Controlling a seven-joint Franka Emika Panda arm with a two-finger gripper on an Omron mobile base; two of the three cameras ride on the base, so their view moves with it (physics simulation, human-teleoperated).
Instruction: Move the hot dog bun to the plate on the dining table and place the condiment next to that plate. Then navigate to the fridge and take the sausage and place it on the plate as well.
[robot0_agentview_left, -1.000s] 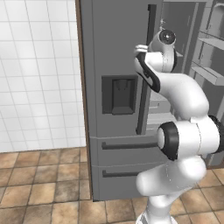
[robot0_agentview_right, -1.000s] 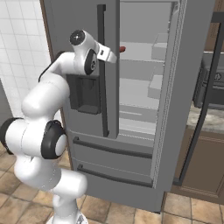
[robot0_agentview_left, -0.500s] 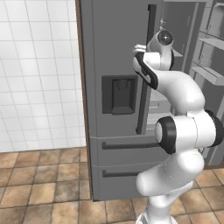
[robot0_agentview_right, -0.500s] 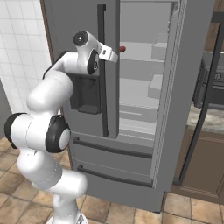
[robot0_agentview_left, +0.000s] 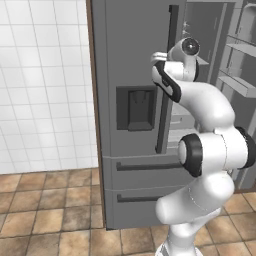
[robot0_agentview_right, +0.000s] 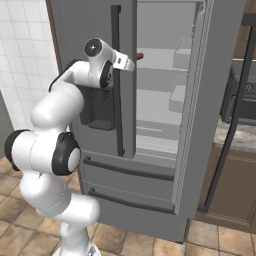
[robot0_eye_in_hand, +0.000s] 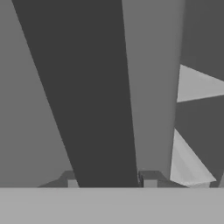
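The fridge (robot0_agentview_right: 75, 30) stands in front of me with its left door shut and its right door (robot0_agentview_right: 200, 125) swung open. The sausage (robot0_agentview_right: 140, 56) shows as a small reddish-brown end on an upper shelf, just past the edge of the left door. My gripper (robot0_agentview_right: 136, 59) is at that height, and its fingers are at the left door's handle. In the hand view the fingertips (robot0_eye_in_hand: 72, 182) stand fairly close together, with a dark band between them. The arm (robot0_agentview_left: 200, 100) rises in front of the fridge (robot0_agentview_left: 130, 50). The hot dog bun, plate, condiment and dining table are out of view.
The left door carries a dark dispenser panel (robot0_agentview_left: 135, 107) and a tall dark handle (robot0_agentview_left: 167, 80). Grey shelves and door bins (robot0_agentview_right: 182, 95) fill the open side, above two drawer fronts (robot0_agentview_right: 130, 172). A wooden cabinet with an oven (robot0_agentview_right: 240, 95) stands to the right. The floor is tiled (robot0_agentview_left: 45, 215).
The arm's elbow has shifted a little while the hand stayed at the left door's handle. The sausage lies in the same spot as before.
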